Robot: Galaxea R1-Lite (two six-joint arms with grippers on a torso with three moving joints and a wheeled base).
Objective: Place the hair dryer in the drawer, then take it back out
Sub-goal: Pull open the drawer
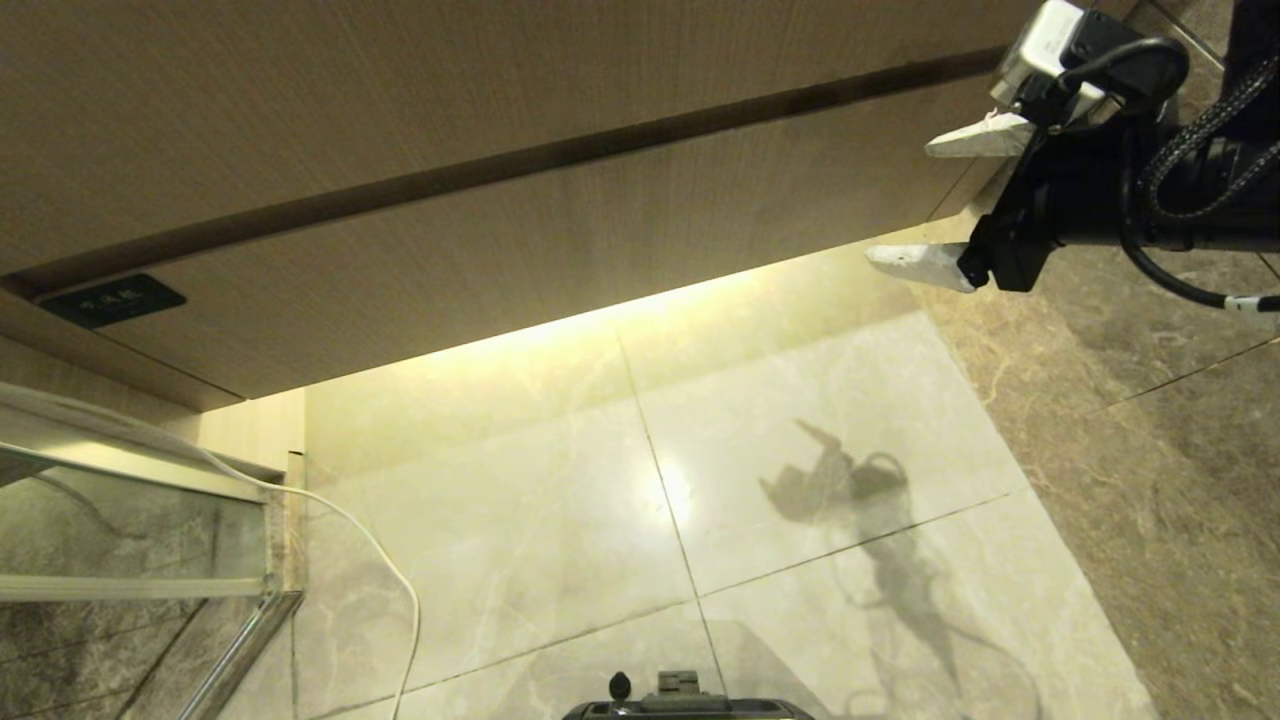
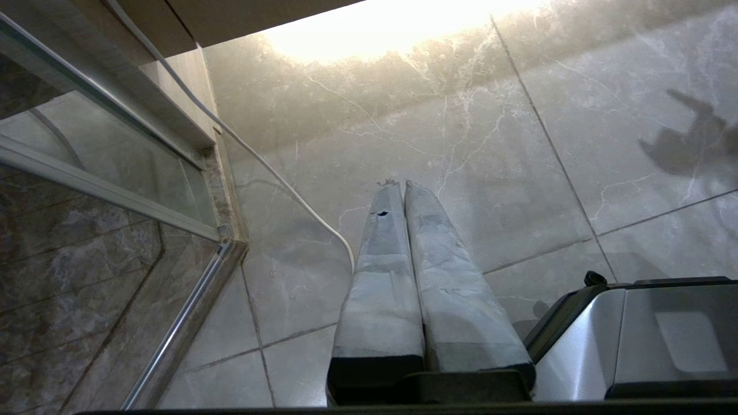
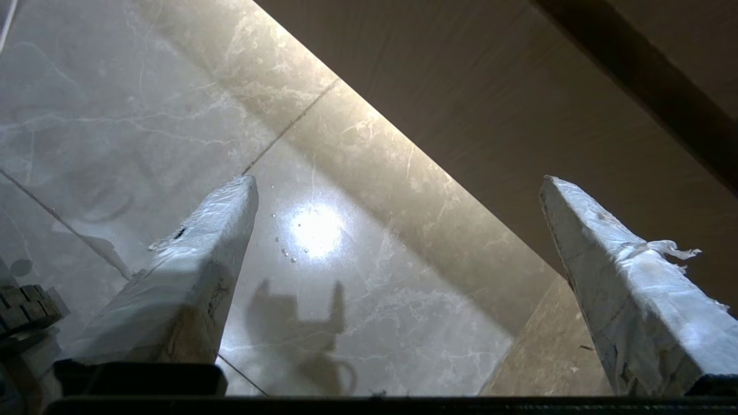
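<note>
The drawer [image 1: 600,250] is the lower wood-grain front with a small dark label plate [image 1: 112,300] at its left end. It sits closed under a dark gap, and it also shows in the right wrist view as the drawer front [image 3: 490,115]. My right gripper [image 1: 905,200] hovers open and empty in front of the drawer's right end, its taped fingers spread wide above the floor, seen again as the right gripper [image 3: 398,184]. My left gripper [image 2: 402,183] hangs shut and empty, pointing at the floor tiles. The hair dryer is out of view.
A glass partition with a metal frame [image 1: 150,560] stands at the left. A thin white cable [image 1: 385,570] trails from it across the marble floor [image 1: 800,400]. The robot's base [image 1: 690,705] shows at the bottom edge and as a silver housing [image 2: 634,334].
</note>
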